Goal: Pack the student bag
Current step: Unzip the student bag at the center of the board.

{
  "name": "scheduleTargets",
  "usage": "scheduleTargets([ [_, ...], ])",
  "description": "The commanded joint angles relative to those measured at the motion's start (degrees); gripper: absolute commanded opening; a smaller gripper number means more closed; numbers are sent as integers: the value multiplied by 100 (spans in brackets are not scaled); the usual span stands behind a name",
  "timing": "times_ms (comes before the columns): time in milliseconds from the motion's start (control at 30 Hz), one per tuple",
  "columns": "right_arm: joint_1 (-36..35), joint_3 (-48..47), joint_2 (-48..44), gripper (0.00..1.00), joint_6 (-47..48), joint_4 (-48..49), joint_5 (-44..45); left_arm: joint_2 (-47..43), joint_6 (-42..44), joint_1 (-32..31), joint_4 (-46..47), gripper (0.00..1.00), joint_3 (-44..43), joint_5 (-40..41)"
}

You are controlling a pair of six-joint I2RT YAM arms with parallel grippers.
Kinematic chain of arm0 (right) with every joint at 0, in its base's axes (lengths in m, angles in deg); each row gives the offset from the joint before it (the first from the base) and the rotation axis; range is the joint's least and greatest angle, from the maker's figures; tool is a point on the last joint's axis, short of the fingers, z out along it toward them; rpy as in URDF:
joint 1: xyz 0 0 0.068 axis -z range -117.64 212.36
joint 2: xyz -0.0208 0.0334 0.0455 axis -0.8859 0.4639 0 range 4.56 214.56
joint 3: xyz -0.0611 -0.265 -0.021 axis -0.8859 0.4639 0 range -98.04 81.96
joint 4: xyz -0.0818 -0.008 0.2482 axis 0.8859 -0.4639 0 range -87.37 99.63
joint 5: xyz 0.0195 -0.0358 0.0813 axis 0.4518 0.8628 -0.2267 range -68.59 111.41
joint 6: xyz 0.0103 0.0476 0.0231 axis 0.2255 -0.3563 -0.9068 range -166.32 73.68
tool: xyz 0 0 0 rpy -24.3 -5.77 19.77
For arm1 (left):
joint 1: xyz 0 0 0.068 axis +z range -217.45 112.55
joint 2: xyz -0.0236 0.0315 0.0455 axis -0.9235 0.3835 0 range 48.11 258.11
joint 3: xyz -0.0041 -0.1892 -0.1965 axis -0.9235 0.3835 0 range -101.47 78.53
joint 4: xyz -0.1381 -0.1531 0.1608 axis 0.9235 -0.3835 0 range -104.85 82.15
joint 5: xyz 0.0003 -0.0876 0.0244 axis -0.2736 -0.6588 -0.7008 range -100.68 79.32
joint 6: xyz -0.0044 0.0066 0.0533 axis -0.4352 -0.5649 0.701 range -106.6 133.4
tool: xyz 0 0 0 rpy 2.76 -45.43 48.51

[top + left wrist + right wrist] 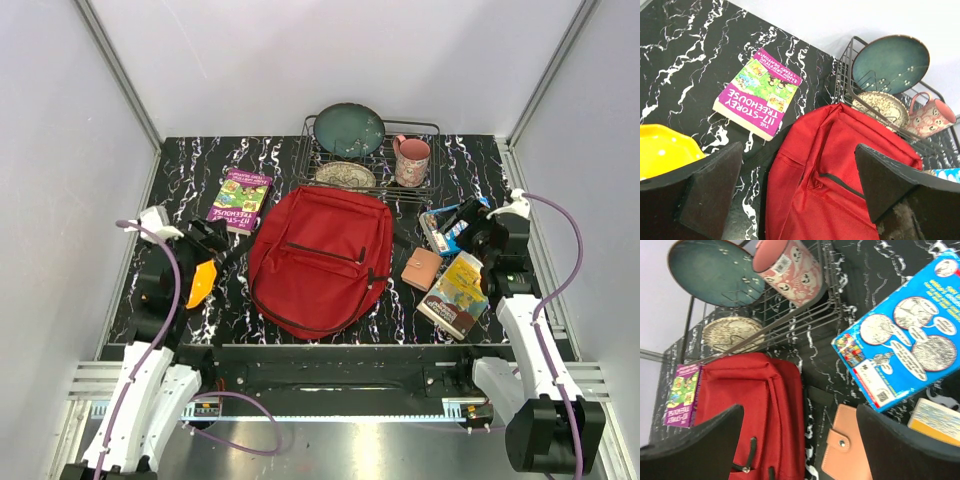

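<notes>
White-shelled left arm (150,378) and right arm (527,335) carry black joint housings. Each trails a purple cable (176,285). End effector fingers (710,187): matte black wedges.

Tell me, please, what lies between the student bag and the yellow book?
A tan wallet lies between the student bag and yellow book, per the top view.

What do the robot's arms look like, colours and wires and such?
The left arm and right arm match: white shells low down, black joints and wrists above. A purple cable loops along each, running to a small white box at the wrist. The jaws are matte black, wedge-shaped blocks.
</notes>
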Motion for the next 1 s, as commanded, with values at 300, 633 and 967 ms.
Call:
scheduleTargets([
  [300,-9,-115,575,100,-616,217,-2668,-458,-1077,14,-1002,99,14,-1406],
  [633,-755,-943,1736,100,343,-1272,-2389,498,-935,-2301,-1608,99,-380,752],
  [967,-1239,-978,2238,100,-105,-1025,-2090,736,-1499,-3238,-1652,99,-231,1370],
])
